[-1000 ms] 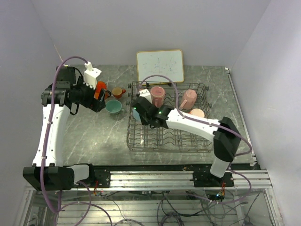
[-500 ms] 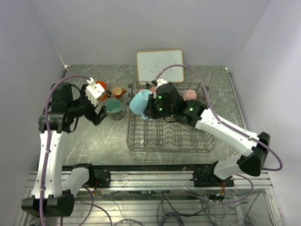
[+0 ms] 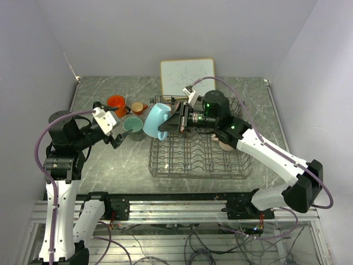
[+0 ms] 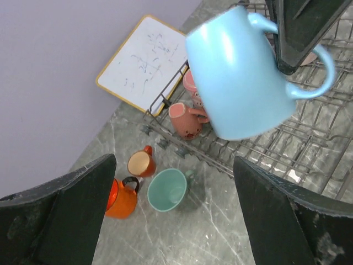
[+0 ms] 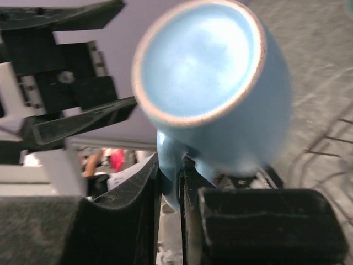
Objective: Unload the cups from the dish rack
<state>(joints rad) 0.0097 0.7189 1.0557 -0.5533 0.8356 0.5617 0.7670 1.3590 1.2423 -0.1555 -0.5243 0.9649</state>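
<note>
My right gripper [image 3: 175, 122] is shut on the handle of a light blue mug [image 3: 155, 121] and holds it in the air, tilted, over the left end of the dark wire dish rack [image 3: 198, 157]. In the right wrist view the handle sits pinched between my fingers [image 5: 171, 182], under the mug's body [image 5: 215, 83]. My left gripper [image 3: 117, 127] is open and empty, hovering above the mint green mug [image 4: 167, 189]. A large orange mug [image 3: 116, 102] and a small orange mug [image 3: 138, 108] stand on the table beside it. Pink mugs [image 4: 185, 118] remain in the rack [image 4: 309, 149].
A white framed board [image 3: 187, 77] leans at the back, just behind the rack. A peach mug [image 3: 225, 144] shows in the rack under my right arm. The three unloaded mugs cluster left of the rack on the grey marbled table [image 3: 110, 160].
My right gripper has lifted the light blue mug out of the rack and swung it left. My left gripper has left the large orange mug on the table and risen higher.
</note>
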